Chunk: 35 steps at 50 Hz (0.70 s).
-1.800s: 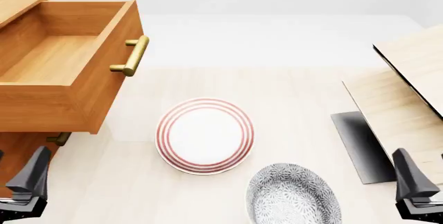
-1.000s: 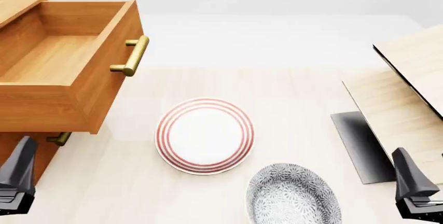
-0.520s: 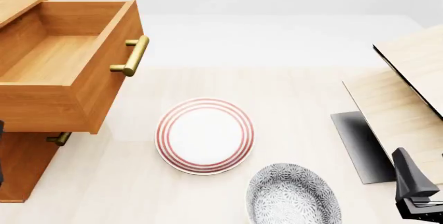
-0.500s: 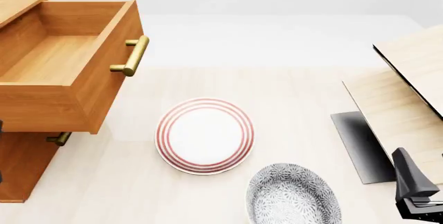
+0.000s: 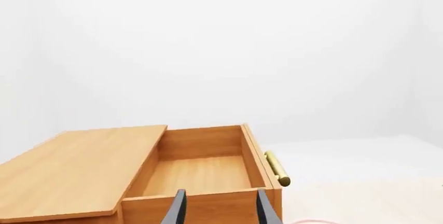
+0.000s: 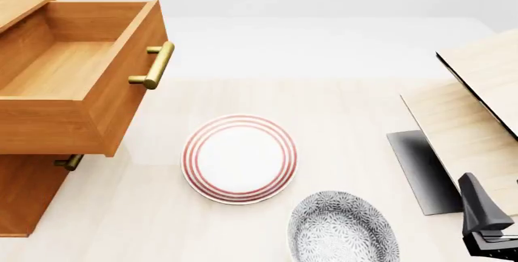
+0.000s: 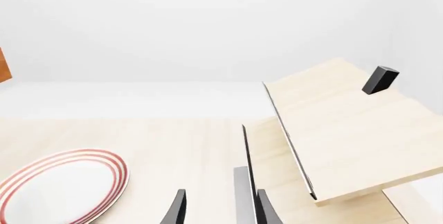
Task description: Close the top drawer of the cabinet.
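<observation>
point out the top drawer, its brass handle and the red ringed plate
top drawer [image 6: 60, 68], front view, on its inner floor
brass handle [image 6: 156, 65], front view, mid bar
red ringed plate [image 6: 239, 158], front view, white centre

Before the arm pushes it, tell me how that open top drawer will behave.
The top drawer looks like a rigid wooden box, so it should slide straight rather than flex. It is empty, so probably light. A push near the brass handle at mid-front seems least likely to skew it.
</observation>
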Each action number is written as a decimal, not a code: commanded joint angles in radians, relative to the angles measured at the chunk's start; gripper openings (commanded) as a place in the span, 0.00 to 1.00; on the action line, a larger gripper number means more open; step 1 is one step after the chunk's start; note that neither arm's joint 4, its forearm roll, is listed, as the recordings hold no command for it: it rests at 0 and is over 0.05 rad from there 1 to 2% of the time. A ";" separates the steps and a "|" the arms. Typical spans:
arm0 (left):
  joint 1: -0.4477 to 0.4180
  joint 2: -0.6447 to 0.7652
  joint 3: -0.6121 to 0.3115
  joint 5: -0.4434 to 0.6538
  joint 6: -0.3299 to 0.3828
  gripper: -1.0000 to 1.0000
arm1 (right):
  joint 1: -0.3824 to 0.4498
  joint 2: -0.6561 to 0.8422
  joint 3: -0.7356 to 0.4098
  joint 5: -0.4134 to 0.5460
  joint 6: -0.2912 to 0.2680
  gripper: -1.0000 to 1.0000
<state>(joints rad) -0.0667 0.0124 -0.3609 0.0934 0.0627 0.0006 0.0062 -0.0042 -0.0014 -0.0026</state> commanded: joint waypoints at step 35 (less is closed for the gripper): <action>-0.161 0.403 -0.317 -0.021 0.040 1.00 | 0.000 0.000 0.000 0.000 0.000 1.00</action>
<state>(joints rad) -0.1964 0.3305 -0.6014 0.0684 0.0907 0.0006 0.0062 -0.0042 -0.0014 -0.0026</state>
